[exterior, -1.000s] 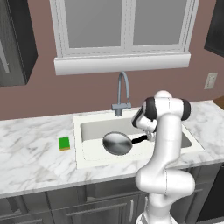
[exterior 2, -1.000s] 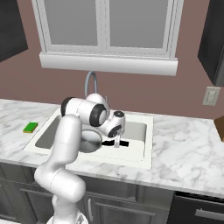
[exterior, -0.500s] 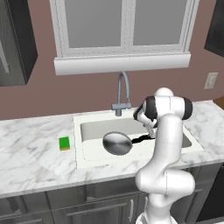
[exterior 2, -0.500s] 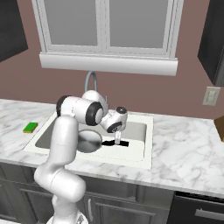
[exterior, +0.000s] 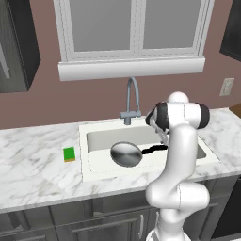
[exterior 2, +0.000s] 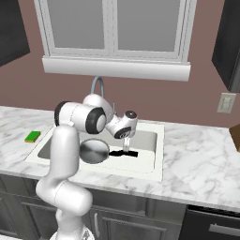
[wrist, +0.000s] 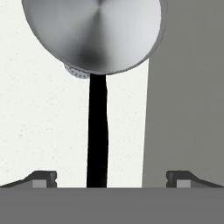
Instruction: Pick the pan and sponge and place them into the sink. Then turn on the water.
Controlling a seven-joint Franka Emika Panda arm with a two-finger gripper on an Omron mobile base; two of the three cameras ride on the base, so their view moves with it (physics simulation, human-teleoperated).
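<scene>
Both fingers [wrist: 43, 178] stand wide apart, holding nothing, over the pan [exterior: 126, 154] (already in the sink [exterior: 94, 167]), while the sponge [exterior: 69, 154] lies well left on the counter [exterior: 33, 169].

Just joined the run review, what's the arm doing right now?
The pan lies in the sink, its black handle pointing toward the arm. The gripper hangs over that handle with its jaws wide open, one on each side and holding nothing, as the hand view shows. The sponge sits on the counter left of the basin. No water runs from the faucet.
</scene>
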